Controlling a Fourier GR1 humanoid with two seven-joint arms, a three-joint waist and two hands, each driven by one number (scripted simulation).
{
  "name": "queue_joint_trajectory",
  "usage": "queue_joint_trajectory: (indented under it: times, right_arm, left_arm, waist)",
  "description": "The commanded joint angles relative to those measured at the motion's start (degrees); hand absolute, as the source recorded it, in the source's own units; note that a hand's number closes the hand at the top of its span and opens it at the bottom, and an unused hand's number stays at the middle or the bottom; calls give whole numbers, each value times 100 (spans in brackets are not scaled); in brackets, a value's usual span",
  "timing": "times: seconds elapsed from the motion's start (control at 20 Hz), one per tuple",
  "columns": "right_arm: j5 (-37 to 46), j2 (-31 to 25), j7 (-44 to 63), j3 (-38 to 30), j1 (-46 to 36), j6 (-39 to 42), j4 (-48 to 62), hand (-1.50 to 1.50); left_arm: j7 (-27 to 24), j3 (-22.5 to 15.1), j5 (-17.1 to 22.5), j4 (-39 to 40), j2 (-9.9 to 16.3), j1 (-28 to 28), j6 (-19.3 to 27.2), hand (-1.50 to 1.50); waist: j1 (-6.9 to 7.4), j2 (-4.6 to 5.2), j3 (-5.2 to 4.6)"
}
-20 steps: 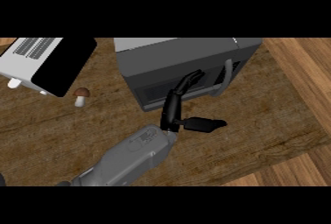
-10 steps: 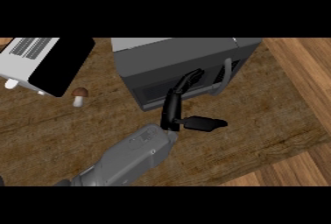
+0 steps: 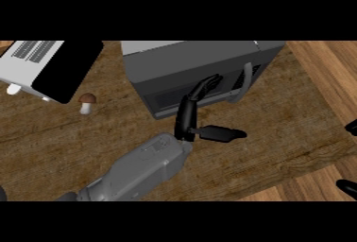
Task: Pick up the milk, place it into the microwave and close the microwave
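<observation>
You see the microwave point(image 3: 202, 71) as a dark grey box standing at the back of the worktop point(image 3: 279, 123), its door shut, with a darker window panel on the front and a pale grey curved handle point(image 3: 242, 84) down the door's right side. You cannot find the milk anywhere in the head view.

Your left hand point(image 3: 188, 111) rises from the grey forearm in the lower middle of the view. Its fingers point(image 3: 206, 86) are stretched nearly straight and lie against the microwave's door, just left of the handle, while the thumb sticks out sideways to the right over the worktop. It holds nothing.

At the right edge you catch only dark tips of your right hand point(image 3: 351, 126); you cannot tell how it stands.

The worktop is dark brown wood with a rough grain, and a lighter wooden band runs along its right side. On the left stands a white toaster point(image 3: 38, 64) with a black side, and just beside it a small brown-capped mushroom point(image 3: 87, 103) stands upright.
</observation>
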Motion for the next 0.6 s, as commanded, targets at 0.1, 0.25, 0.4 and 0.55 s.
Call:
queue_joint_trajectory:
  times: [0.1, 0.25, 0.4, 0.55]
  right_arm:
    - [-557, 11, 198, 27, -219, 221, 343, -150]
    - [-730, -78, 254, -11, -301, 351, 503, -150]
    - [-925, -145, 304, -68, -377, 460, 673, -150]
    - [-1068, -275, 347, -173, -488, 546, 818, -150]
  left_arm:
    - [-37, 245, 225, 393, 1, -389, 47, -150]
    - [-76, 234, 305, 436, 1, -416, 40, -150]
    - [-176, 226, 382, 491, 1, -346, 24, -150]
    - [-260, 191, 418, 540, 1, -361, 43, -150]
  waist:
    - [-50, 59, -12]
    - [-84, 56, -8]
    - [-98, 70, -6]
    - [-127, 57, -4]
